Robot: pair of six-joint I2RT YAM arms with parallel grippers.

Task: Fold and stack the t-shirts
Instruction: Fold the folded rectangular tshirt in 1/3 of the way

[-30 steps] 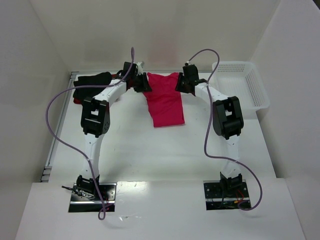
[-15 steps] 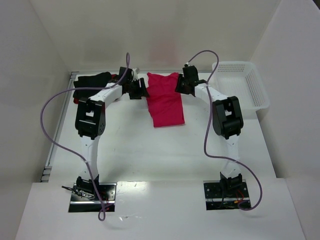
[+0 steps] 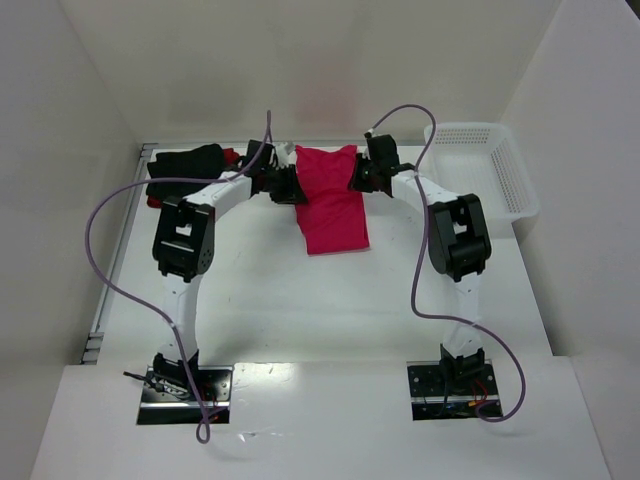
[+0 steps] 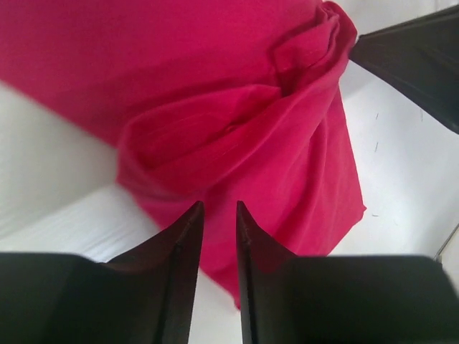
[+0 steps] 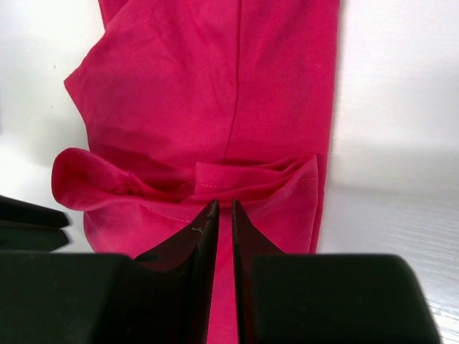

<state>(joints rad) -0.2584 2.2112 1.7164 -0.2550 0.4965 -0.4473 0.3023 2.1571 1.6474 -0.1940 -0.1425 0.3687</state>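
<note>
The crimson-pink t-shirt (image 3: 330,205) lies folded into a long strip at the back middle of the table, with its far end bunched. My left gripper (image 3: 292,187) is at the strip's left edge. In the left wrist view its jaws (image 4: 219,208) stand a narrow gap apart over the shirt's edge (image 4: 237,136), gripping nothing. My right gripper (image 3: 358,175) is at the strip's right edge, about a third of the way down from the far end. In the right wrist view (image 5: 224,206) it is pinched on the cloth (image 5: 215,93) at a folded hem. A black t-shirt (image 3: 185,165) lies on a darker red one (image 3: 156,203) at the back left.
A white perforated basket (image 3: 485,170) stands at the back right against the wall. White walls close in the back and both sides. Purple cables loop from both arms over the table.
My left gripper moved a little toward the front along the pink shirt's left edge. The right gripper has stayed in place.
</note>
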